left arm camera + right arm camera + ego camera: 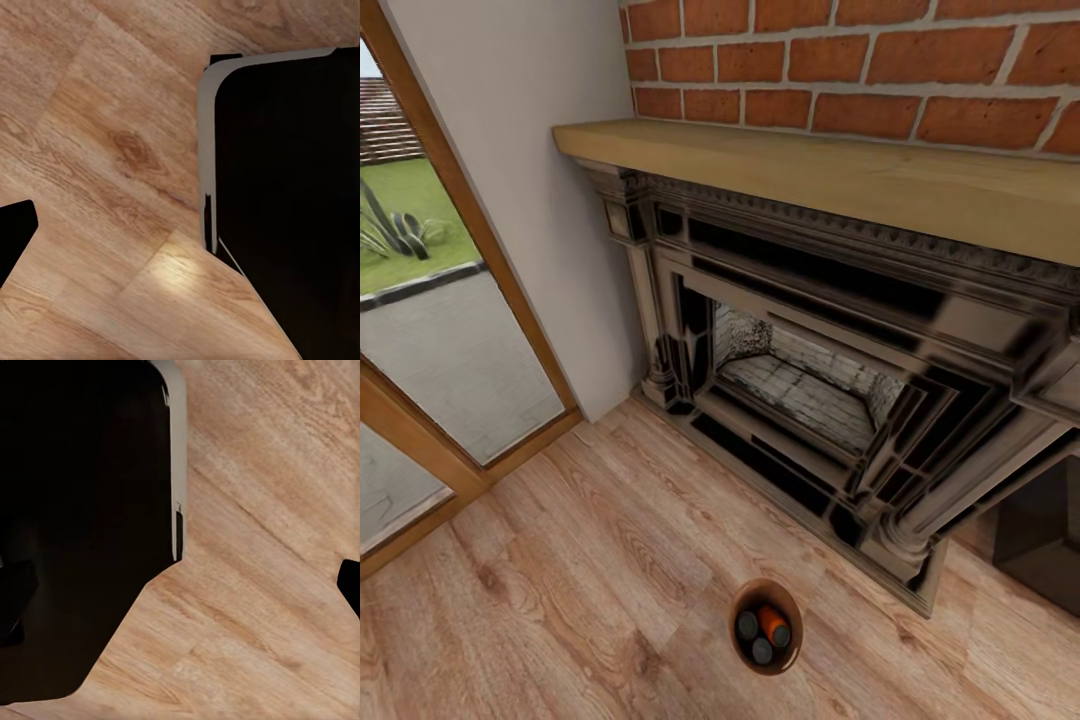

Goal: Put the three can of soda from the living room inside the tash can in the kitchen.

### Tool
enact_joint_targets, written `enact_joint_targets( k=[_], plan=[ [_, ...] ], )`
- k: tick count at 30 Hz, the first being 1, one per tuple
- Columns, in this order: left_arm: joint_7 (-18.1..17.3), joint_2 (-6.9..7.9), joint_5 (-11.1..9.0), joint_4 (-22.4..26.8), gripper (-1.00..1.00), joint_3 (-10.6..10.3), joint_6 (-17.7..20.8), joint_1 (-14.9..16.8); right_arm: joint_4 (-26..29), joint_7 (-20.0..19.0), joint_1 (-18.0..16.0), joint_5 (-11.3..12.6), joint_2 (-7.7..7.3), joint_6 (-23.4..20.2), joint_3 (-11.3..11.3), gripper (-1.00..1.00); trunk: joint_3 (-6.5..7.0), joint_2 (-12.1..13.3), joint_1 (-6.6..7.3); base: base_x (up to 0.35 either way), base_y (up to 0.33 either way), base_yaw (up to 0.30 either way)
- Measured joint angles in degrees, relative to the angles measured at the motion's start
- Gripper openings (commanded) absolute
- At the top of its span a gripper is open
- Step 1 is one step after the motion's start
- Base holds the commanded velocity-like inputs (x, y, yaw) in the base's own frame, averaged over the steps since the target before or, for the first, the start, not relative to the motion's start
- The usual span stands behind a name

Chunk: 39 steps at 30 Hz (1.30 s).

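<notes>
The tash can (740, 608), a small copper-brown pail, stands on the plank floor in front of the fireplace, low in the head view. Inside it are the three can of soda (772, 622): one shows its orange side, and two show as grey tops. In the left wrist view, my left gripper (180, 232) hangs over bare floor, with one black fingertip (15, 234) at the frame's edge. My right gripper (180, 592) has black fingertips (349, 583) far apart over the floor. Both hold nothing.
This is the living room. A dark ornate fireplace (830, 360) under a wooden mantel (840, 180) and a brick wall fills the right. Wood-framed glass doors (430, 330) stand at the left. A dark, grey-rimmed body (292, 187) sits under both wrists.
</notes>
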State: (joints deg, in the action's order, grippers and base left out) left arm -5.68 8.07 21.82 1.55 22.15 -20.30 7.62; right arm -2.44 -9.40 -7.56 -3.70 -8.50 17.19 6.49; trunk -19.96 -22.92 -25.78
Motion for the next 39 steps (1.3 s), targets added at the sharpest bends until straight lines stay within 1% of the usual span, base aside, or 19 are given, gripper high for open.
enact_joint_targets(
  k=[2,8,13,39],
  plan=[
    [0.0,0.01,-0.1,0.1,1.0,0.0,-0.2,0.0,0.1,0.0,0.0,0.4,-0.01,0.1,0.2,1.0,0.0,0.0,0.0,0.0,0.0,0.0],
    [0.1,-0.03,-0.5,0.3,1.0,0.1,-0.5,0.0,0.2,0.0,0.0,3.0,0.02,0.3,1.5,1.0,0.0,0.0,0.0,0.0,0.0,0.0],
    [0.1,0.0,-0.7,0.5,1.0,0.2,-0.5,0.0,0.3,0.0,0.0,4.0,0.05,0.3,2.0,1.0,0.0,0.0,0.0,0.0,0.0,0.0],
    [0.1,-0.32,-0.3,0.2,1.0,0.2,-0.3,0.0,0.2,0.0,0.0,4.0,0.06,0.3,1.8,1.0,0.0,0.0,0.0,0.0,0.0,0.0]
  ],
)
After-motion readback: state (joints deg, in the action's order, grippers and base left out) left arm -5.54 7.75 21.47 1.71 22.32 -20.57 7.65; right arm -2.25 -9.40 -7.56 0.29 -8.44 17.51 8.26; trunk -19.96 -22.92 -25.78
